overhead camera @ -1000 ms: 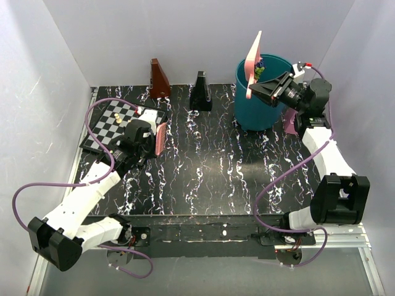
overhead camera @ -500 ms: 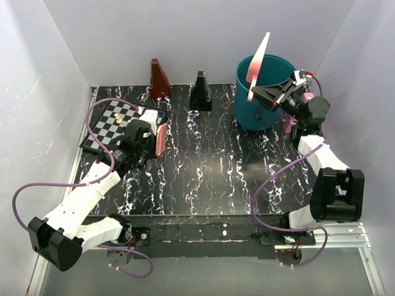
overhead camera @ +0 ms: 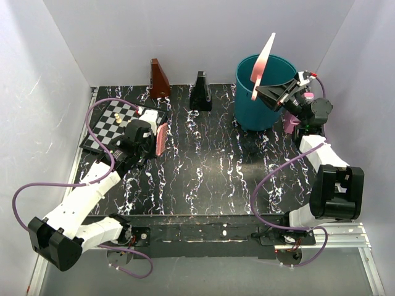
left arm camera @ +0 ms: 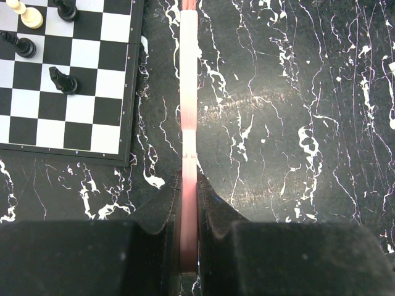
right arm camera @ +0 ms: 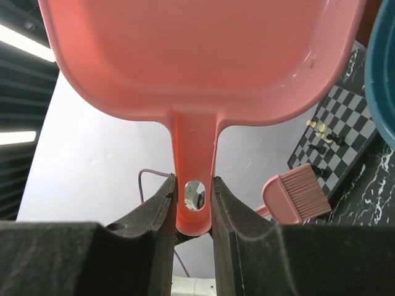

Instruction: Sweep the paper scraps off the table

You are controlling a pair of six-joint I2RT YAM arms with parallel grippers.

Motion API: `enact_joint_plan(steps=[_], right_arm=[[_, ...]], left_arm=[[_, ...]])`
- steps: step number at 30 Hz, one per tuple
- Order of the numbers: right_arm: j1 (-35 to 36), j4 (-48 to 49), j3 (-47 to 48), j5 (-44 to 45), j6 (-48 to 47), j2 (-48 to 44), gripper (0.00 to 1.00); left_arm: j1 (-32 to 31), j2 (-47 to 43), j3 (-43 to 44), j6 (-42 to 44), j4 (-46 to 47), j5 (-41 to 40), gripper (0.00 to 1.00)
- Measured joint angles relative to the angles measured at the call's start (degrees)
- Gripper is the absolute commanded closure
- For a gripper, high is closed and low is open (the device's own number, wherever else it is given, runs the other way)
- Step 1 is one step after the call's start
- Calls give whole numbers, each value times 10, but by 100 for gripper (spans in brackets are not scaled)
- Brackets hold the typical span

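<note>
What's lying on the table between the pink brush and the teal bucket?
Only bare marbled table between brush and bucket in the overhead view; a black wedge stands just behind that stretch.

Black-and-white chessboard far left on veined black desk; pink brush just right of it; teal round bin far right, pink dustpan above.

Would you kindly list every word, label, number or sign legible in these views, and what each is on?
None can be read.
Tiny light marks along the black-and-white chessboard's near border are too small to read.
The pink plastic dustpan, pink brush and round teal bin show no writing.
</note>
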Motion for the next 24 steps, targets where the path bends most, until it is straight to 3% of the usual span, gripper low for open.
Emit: enact_joint_plan(steps=[5, 14, 19, 24], right_arm=[[0, -134, 14, -26, -96, -30, 99], [47, -639, 171, 2, -506, -189, 99], [57, -808, 134, 64, -639, -288, 99], [57, -925, 55, 152, -684, -347, 99]], left_arm=[[0, 1, 0, 0, 0, 2, 100], [0, 20, 0, 4, 3, 60, 100], [-1, 68, 5, -46, 24, 190, 100], [-31, 116, 18, -137, 86, 292, 100]])
